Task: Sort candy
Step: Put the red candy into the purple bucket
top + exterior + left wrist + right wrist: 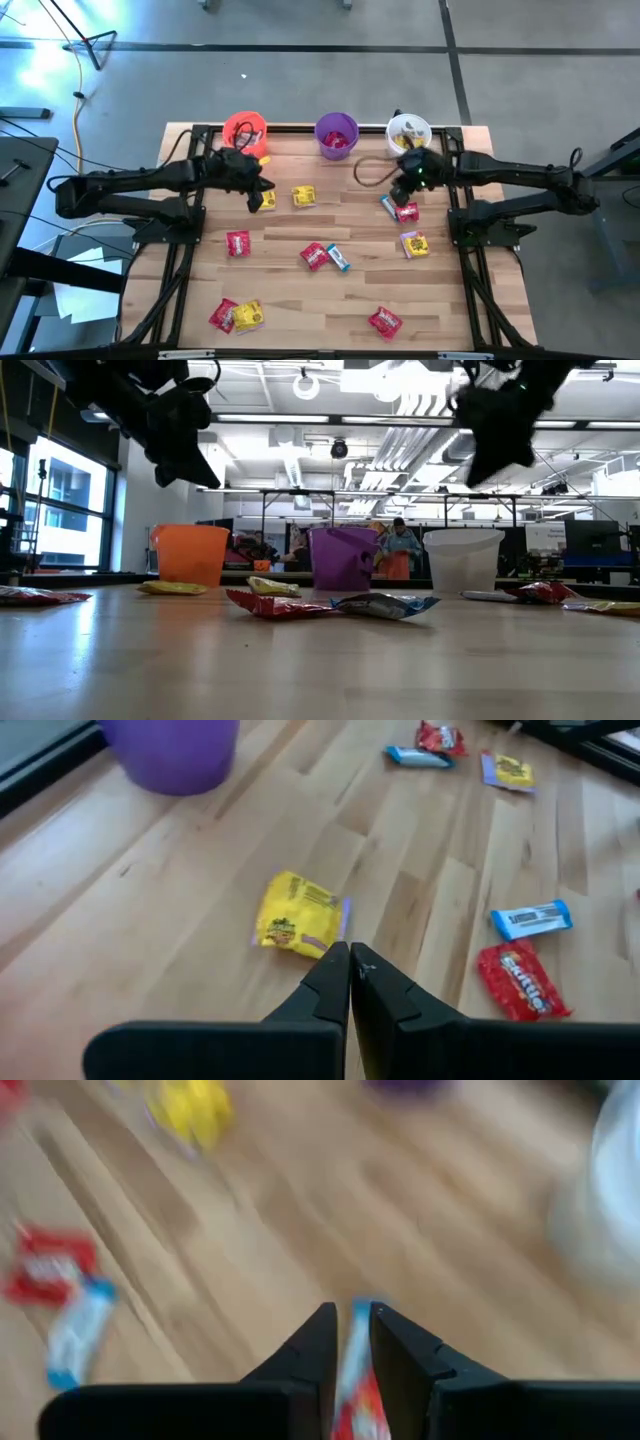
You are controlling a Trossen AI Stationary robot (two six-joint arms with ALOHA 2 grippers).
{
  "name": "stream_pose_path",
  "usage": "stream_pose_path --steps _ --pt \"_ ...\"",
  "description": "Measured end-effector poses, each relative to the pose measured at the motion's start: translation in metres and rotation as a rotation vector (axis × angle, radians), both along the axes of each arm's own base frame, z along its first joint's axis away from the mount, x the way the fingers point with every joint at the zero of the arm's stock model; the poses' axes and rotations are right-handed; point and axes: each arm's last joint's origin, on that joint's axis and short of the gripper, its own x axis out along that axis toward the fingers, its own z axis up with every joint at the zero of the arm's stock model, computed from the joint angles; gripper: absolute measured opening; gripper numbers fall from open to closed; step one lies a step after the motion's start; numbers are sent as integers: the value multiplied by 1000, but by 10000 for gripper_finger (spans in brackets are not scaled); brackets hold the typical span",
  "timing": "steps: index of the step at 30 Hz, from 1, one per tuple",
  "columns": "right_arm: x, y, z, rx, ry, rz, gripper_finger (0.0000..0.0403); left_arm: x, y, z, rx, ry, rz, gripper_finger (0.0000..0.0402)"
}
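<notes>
Candy lies scattered on the wooden table: yellow packets [303, 195], red packets [315, 255] and blue-and-white bars [340, 260]. My left gripper [258, 196] hangs shut above the far left of the table, beside a yellow packet [267, 201]; in its wrist view another yellow packet [298, 915] lies ahead of the fingertips [350, 965]. My right gripper [400, 190] hovers with a narrow gap over a blue bar [388, 207] and a red packet [407, 212], which show through the gap [352, 1370]. The low view shows both grippers [190, 465] [485, 465] well above the table.
Three cups stand along the far edge: orange [245, 130], purple [336, 135] with pink packets inside, and white [408, 130]. A dark cable loop [370, 172] sticks out from my right wrist above the table. More candy lies near the front edge [235, 315] [385, 320].
</notes>
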Motion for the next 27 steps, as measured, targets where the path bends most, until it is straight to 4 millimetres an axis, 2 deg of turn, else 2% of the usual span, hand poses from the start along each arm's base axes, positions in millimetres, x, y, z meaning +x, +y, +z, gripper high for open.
stream_pose_path --steps 5,11,17,22,27 --pt "-11 14 -41 177 128 -38 98 1 -4 -6 19 0 21 0" --pt "-33 18 -94 260 267 -169 163 2 -3 -5 26 -16 23 0" --pt "-45 20 -124 307 277 -274 196 2 -3 -4 29 -29 24 0" --pt "-45 19 -132 299 243 -305 170 2 -3 -4 18 -31 32 0" --pt "-45 19 -132 287 243 -302 79 2 -3 -4 15 -32 34 0"
